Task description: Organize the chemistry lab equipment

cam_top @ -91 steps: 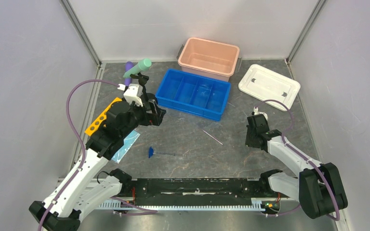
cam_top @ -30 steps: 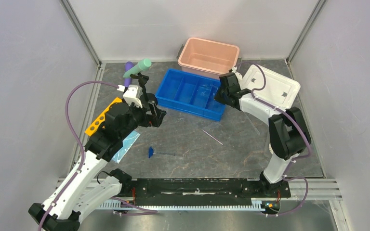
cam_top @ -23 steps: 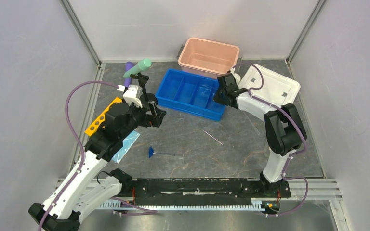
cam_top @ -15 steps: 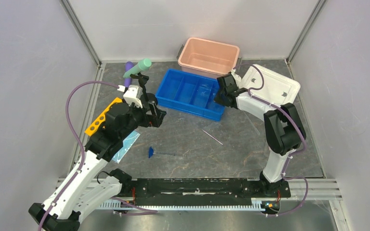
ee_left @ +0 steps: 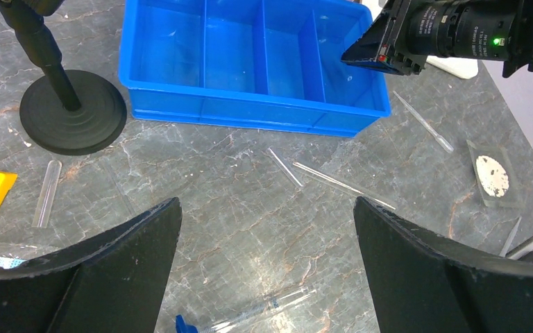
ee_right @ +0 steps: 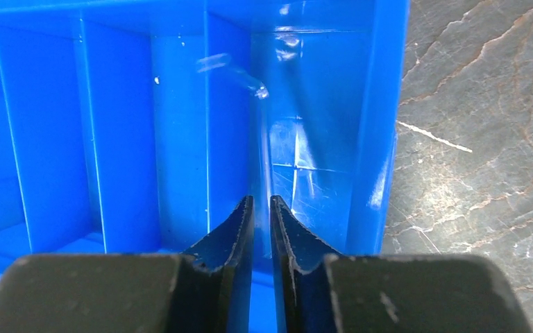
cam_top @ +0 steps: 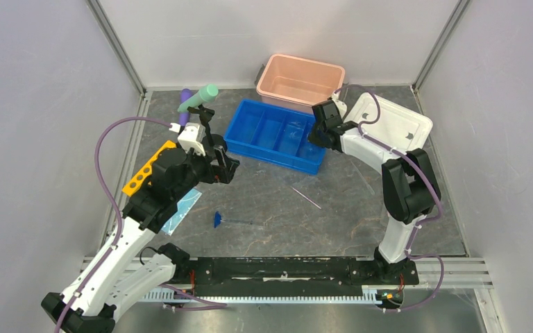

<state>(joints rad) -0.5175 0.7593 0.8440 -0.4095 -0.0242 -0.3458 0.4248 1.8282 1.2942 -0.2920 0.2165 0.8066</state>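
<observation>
Early stage of the sorting, judging by the layout. Over the right-end compartment of the blue divided tray [cam_top: 279, 135]: right claw [ee_right: 261, 202], narrowed to a slit, with a clear glass tube [ee_right: 232, 73] leaning on the divider just beyond the tips; the tube is not pinched. Hovering near the black clamp stand [ee_left: 73, 111]: left claw [ee_left: 265, 206], spread wide, holding nothing. Yet to be sorted, on the table [cam_top: 347, 222]: yellow holed tube rack [cam_top: 146, 170], mint-green and purple tubes [cam_top: 198, 98] at the top of the stand, light-blue mask [cam_top: 184, 205], clear measuring cylinder with a blue base [cam_top: 217, 220], thin rod [cam_top: 306, 198], loose glass tube [ee_left: 45, 194] beside the stand's base. Behind the tray: pink bin [cam_top: 300, 83], with white lid [cam_top: 387, 125] lying apart.
</observation>
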